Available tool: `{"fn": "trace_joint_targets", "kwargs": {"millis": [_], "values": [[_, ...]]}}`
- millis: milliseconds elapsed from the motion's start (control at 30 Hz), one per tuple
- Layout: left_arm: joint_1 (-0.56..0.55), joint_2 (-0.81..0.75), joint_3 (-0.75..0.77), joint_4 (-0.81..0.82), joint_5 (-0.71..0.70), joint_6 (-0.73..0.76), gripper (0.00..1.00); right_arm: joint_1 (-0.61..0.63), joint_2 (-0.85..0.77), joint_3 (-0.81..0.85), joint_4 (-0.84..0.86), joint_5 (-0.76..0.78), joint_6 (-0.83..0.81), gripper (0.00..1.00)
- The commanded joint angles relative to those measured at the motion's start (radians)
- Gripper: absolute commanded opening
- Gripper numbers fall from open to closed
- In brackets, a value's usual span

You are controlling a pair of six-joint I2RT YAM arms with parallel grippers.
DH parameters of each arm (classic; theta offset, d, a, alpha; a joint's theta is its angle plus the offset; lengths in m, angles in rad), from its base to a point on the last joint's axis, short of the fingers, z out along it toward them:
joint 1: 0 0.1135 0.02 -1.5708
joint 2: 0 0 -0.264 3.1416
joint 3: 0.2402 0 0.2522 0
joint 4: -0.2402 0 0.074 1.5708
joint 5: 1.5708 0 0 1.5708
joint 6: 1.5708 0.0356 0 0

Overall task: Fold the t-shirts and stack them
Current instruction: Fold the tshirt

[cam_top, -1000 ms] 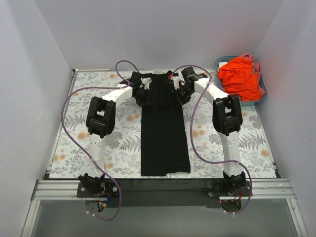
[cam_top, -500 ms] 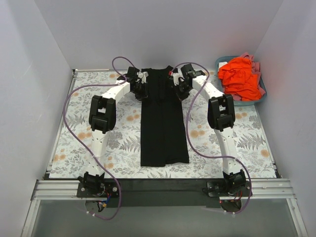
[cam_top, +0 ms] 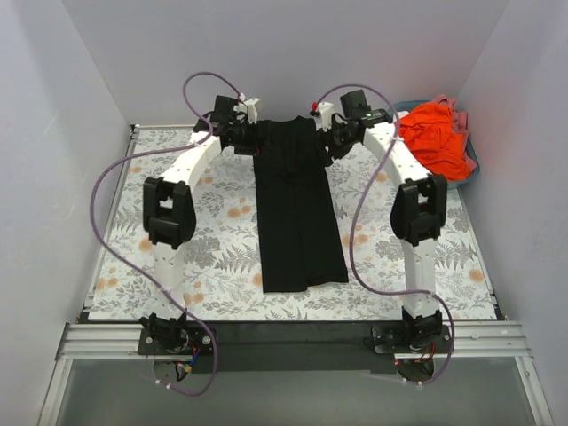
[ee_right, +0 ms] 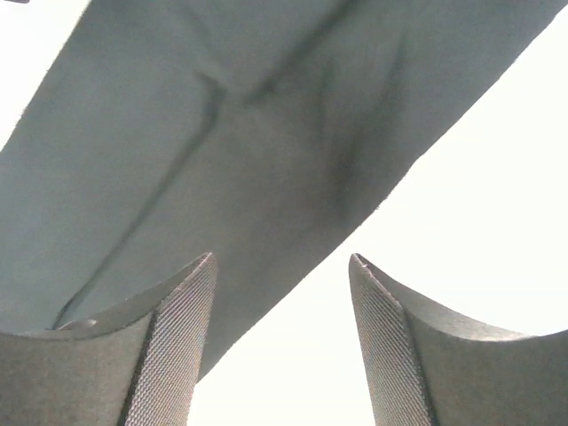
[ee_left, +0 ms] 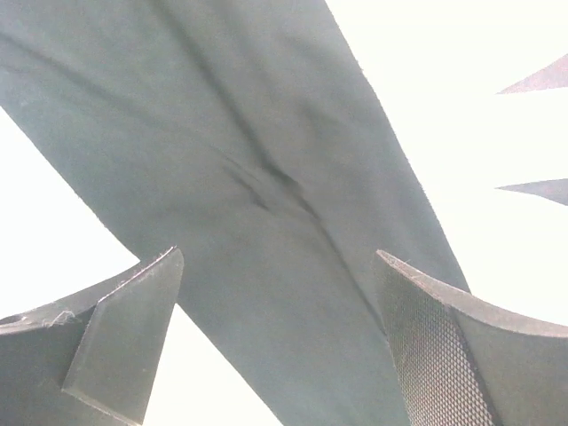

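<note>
Left gripper (cam_top: 246,133) and right gripper (cam_top: 332,136) gape open by the black shirt (cam_top: 297,213); I'd grab both far corners evenly.

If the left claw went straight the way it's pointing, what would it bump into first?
The black t-shirt. Its cloth fills the view straight ahead of the left claw, whose fingers are apart. How near the cloth is, I cannot tell.

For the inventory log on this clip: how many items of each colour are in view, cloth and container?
Black shirt: 1
Orange-red shirt: 1
Pink cloth: 1, only an edge shows
Teal basket: 1
Total: 4
</note>
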Motion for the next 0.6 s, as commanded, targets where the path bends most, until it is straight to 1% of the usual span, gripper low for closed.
{"fn": "trace_joint_targets", "kwargs": {"millis": [0,67,100,133,167,200,233,267,300,333,367,400,433,467,500,533,567], "values": [[0.008,-0.398,-0.160,0.135,0.090,0.057,0.88,-0.003,-0.296,-0.048,0.030,-0.031,-0.131,0.69],[0.008,-0.504,-0.275,0.181,0.086,0.037,0.89,-0.003,-0.369,-0.137,0.061,-0.014,-0.161,0.67],[0.008,-0.590,-0.365,0.205,0.082,0.037,0.89,-0.003,-0.430,-0.161,0.070,-0.008,-0.196,0.67],[0.009,-0.635,-0.410,0.207,0.130,0.057,0.89,-0.003,-0.453,-0.191,0.070,-0.008,-0.216,0.69],[0.009,-0.670,-0.447,0.192,0.170,0.141,0.89,-0.003,-0.476,-0.206,0.052,-0.014,-0.237,0.71],[0.008,-0.751,-0.534,0.148,0.246,0.204,0.89,-0.003,-0.530,-0.234,0.035,-0.023,-0.315,0.77],[0.002,-0.794,-0.585,0.131,0.259,0.257,0.89,-0.003,-0.565,-0.319,0.017,-0.054,-0.378,0.80],[-0.006,-0.839,-0.643,0.121,0.264,0.360,0.89,-0.002,-0.608,-0.396,0.007,-0.057,-0.429,0.81],[-0.013,-0.895,-0.712,0.070,0.272,0.437,0.88,0.001,-0.700,-0.471,0.009,-0.057,-0.472,0.81],[-0.053,-0.995,-0.834,0.045,0.250,0.512,0.87,0.001,-0.751,-0.544,0.010,-0.060,-0.569,0.80],[-0.081,-1.061,-0.917,0.025,0.227,0.589,0.86,0.003,-0.845,-0.711,0.007,-0.065,-0.613,0.80],[-0.107,-1.121,-0.991,-0.016,0.212,0.714,0.85,0.007,-0.898,-0.784,0.009,-0.062,-0.662,0.80],[-0.171,-1.249,-1.134,-0.033,0.189,0.777,0.85,0.009,-0.950,-0.871,0.007,-0.068,-0.741,0.80],[-0.202,-1.310,-1.196,-0.046,0.180,0.830,0.85,0.018,-1.052,-1.006,0.009,-0.069,-0.783,0.79],[-0.228,-1.360,-1.252,-0.049,0.175,0.873,0.84,0.024,-1.104,-1.077,0.007,-0.074,-0.815,0.79],[-0.277,-1.411,-1.345,-0.052,0.170,0.890,0.84,0.035,-1.153,-1.135,0.009,-0.079,-0.846,0.78],[-0.300,-1.465,-1.376,-0.055,0.167,0.901,0.82,0.047,-1.237,-1.187,0.010,-0.083,-0.904,0.77]]}}
